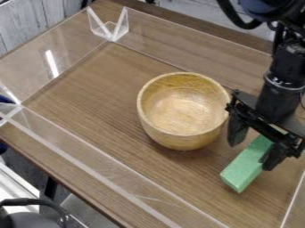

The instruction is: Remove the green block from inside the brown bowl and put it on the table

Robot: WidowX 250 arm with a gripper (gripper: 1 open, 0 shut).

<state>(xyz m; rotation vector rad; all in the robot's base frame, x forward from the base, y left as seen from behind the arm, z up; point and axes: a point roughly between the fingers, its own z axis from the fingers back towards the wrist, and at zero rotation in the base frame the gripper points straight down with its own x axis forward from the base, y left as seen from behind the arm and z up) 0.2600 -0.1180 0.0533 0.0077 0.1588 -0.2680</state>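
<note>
Pincer (252, 141) blocks the bowl's (184, 110) right side.

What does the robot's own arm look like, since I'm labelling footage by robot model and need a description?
The arm is black, with bulky, angular sections and small lighter spots that look like screws or highlights. Its jaws are black too, dark and jagged in outline. I can't make out any lettering, and the picture is too coarse to trace cables with certainty.

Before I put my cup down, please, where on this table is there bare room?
Free: the brown wooden table left of the round tan wooden bowl. Crowded: right of it, green rectangular block and black fingers.
</note>
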